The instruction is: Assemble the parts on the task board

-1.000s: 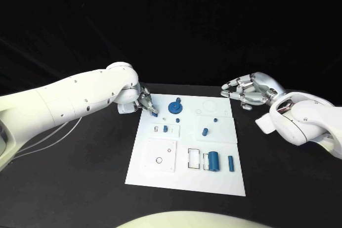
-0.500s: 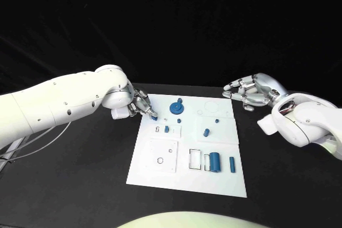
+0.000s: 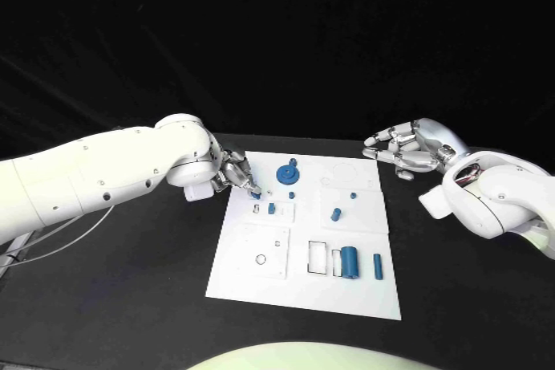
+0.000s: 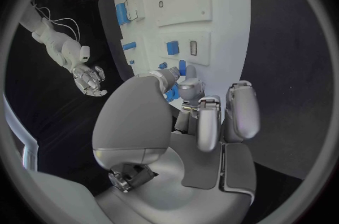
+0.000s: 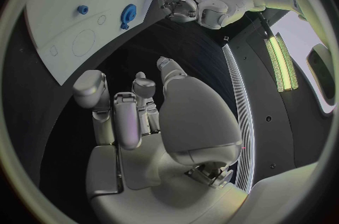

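**Blue part pinched at the board's left edge: a slip is the main risk**

Blue plastic is seen between the fingers (image 4: 185, 88) of the left hand (image 3: 232, 176), which is held over the far-left corner of the board (image 3: 261, 286). A small part (image 3: 254, 194) is grasped there, just beside the left rim. The grip is a fingertip pinch, so the part could be twisted or dropped if it is pressed down off-line; landing half on the black surface (image 3: 139, 258) is judged likely, since the rim lies so close.

Further right, a gear (image 3: 285, 175) stands on the board near the hand and could be nudged by a sideways sweep. Small pegs (image 3: 271, 209) sit just nearer, and a cylinder (image 3: 347, 262) and a bar (image 3: 377, 264) lie in the near-right area, well apart from the hand.

Open room is offered by the bare near-left panel and by the surface on both sides of the board.

At the far right, the right hand (image 3: 407, 148) is held off the board's far-right corner, its fingers curled in on nothing.
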{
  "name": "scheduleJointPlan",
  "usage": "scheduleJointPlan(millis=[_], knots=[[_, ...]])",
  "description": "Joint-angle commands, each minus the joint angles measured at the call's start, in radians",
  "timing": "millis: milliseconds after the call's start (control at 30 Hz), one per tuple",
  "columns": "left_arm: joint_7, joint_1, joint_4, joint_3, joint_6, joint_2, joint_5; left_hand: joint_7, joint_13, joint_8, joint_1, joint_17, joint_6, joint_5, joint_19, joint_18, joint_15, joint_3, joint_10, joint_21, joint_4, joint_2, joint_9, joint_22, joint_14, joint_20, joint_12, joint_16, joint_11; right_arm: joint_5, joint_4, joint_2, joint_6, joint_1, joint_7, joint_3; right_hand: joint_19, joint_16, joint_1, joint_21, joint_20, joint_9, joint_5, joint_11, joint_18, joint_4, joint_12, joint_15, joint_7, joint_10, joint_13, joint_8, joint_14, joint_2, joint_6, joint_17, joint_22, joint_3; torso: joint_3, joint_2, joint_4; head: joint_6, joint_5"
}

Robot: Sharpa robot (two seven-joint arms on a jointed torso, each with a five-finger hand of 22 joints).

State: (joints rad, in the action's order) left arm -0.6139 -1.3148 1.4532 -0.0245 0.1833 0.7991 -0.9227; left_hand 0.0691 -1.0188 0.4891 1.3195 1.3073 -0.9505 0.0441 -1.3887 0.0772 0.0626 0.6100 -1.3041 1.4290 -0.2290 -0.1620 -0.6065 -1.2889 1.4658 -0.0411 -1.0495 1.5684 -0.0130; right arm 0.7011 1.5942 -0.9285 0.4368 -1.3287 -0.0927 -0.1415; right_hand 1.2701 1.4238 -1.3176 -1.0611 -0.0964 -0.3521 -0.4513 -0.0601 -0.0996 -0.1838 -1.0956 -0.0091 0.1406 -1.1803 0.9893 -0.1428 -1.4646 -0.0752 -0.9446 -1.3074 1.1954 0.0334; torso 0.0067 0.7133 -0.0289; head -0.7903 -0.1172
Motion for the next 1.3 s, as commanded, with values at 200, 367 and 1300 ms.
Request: scheduleJointPlan(millis=[200,367,1300], knots=[[0.001,0.021,0.02,-0.003,-0.03,-0.004,-0.123,-0.014,-0.012,0.011,-0.011,0.263,-0.018,0.005,-0.019,-0.017,0.01,0.131,-0.025,0.013,0.124,-0.022,-0.03,-0.017,0.105,0.002,-0.018,0.002,-0.006,0.008,0.001,0.0,-0.003,0.003,-0.002,0.0,0.003,-0.003,-0.007,0.002,0.002,-0.002,-0.006,0.005,-0.018,-0.001,-0.002,-0.006,-0.001,0.003,-0.002,-0.001,-0.036,0.005,-0.003,-0.023,0.0,-0.001,0.0011,0.0,-0.0017,-0.006,-0.002],[-0.015,0.025,0.032,-0.006,-0.023,-0.003,-0.132,-0.017,-0.017,0.015,-0.017,0.263,-0.02,0.005,-0.023,-0.018,0.012,0.134,-0.033,0.016,0.126,-0.029,-0.031,-0.024,0.105,0.004,-0.024,0.002,-0.009,0.007,0.003,-0.001,-0.002,0.003,-0.002,0.0,0.002,-0.003,-0.008,0.004,0.002,-0.002,-0.005,0.005,-0.019,0.0,-0.001,-0.006,-0.001,0.004,-0.003,-0.001,-0.036,0.005,-0.002,-0.022,-0.001,-0.001,0.0013,0.001,-0.0011,-0.007,-0.002],[-0.071,0.043,0.064,-0.018,-0.031,0.002,-0.126,-0.026,-0.034,0.026,-0.038,0.263,-0.028,0.005,-0.023,-0.018,0.017,0.14,-0.054,0.016,0.136,-0.044,-0.034,-0.023,0.105,0.008,-0.045,0.002,-0.016,0.001,0.004,-0.003,-0.011,0.004,0.001,0.0,0.001,-0.004,-0.008,0.005,0.002,-0.002,-0.005,0.005,-0.019,-0.001,-0.001,-0.006,-0.001,0.004,-0.004,0.0,-0.035,0.005,-0.002,-0.02,-0.002,-0.002,0.0008,0.0,-0.0008,-0.008,-0.007]])
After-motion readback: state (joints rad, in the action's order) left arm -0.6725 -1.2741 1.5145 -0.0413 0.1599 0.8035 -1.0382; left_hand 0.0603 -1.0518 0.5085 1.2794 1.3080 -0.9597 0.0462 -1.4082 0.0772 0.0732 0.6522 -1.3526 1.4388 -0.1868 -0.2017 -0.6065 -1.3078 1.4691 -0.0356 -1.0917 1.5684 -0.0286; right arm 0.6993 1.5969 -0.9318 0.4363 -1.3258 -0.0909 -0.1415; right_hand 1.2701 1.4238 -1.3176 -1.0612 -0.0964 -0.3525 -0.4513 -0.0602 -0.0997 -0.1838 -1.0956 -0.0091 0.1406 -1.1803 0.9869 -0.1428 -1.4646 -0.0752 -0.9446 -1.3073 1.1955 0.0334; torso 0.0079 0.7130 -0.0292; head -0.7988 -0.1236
